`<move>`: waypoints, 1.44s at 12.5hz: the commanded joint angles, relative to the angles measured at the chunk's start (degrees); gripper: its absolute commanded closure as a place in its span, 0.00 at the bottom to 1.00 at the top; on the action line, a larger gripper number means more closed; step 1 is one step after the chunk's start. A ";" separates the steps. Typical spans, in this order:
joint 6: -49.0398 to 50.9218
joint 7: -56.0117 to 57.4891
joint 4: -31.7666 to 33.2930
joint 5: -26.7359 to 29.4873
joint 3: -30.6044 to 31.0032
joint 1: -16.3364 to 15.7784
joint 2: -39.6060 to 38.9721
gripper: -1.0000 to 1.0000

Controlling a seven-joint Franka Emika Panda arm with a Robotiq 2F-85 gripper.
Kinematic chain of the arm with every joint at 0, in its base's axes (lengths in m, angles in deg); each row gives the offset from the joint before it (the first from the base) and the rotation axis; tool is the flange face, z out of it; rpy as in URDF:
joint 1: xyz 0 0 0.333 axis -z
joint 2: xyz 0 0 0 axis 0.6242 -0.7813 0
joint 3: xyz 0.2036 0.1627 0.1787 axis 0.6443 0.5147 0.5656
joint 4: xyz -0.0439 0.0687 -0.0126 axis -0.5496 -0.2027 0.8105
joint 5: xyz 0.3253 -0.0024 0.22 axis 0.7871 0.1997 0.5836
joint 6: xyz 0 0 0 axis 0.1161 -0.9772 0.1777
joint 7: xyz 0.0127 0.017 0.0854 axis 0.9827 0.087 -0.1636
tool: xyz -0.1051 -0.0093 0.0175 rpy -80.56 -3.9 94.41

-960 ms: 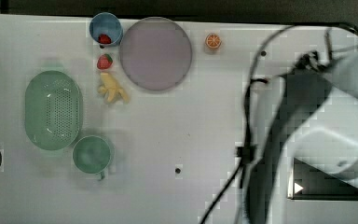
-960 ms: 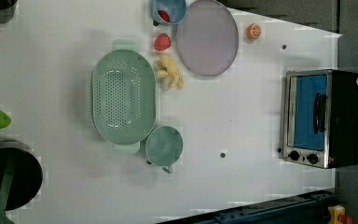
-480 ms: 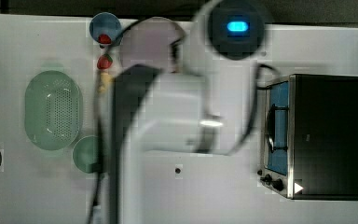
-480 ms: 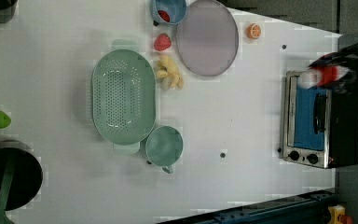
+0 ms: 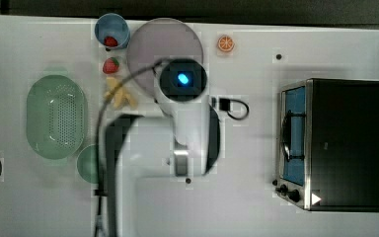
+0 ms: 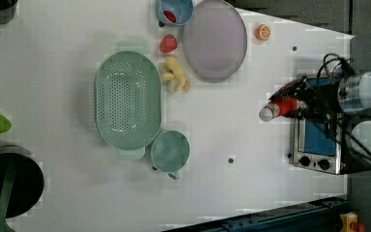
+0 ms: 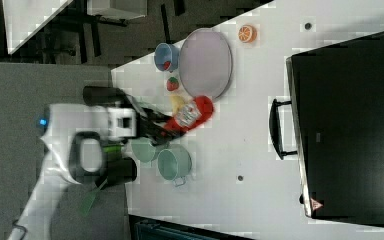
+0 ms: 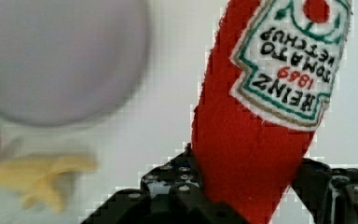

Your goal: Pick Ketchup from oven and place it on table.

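Between my jaws sits the small red Ketchup squeeze bottle with its white cap and white-and-red label (image 8: 256, 116); my gripper (image 8: 251, 186) pinches it by its lower end; it hangs in the air over the big white flat table (image 5: 256, 207), out of the black boxy oven with the blue glass door (image 5: 343, 143) and near the round pale purple plate (image 7: 205, 62); so the taking out looks done; I think I must now lower it and let go.

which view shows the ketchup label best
The wrist view: the Ketchup stands large between the gripper fingers, its label readable. The right view shows the bottle smaller; the left view shows it small by the oven.
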 commanded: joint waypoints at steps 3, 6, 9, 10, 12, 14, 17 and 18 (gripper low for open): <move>-11.67 1.27 7.42 0.80 -1.79 2.53 -2.34 0.40; -20.03 1.27 8.82 0.84 -2.26 2.53 -10.38 0.40; -24.45 1.27 9.18 0.85 -2.28 2.53 -14.41 0.21; -26.08 1.27 9.37 0.85 -2.19 2.51 -14.73 0.04; -26.64 1.14 8.03 0.92 -2.23 2.48 -12.26 0.00; -26.05 1.14 5.96 0.91 -2.22 2.47 -8.50 0.00; -13.84 1.13 -0.57 0.91 -2.35 2.49 -1.29 0.00; -9.34 1.13 -2.64 0.91 -2.43 2.54 -0.01 0.00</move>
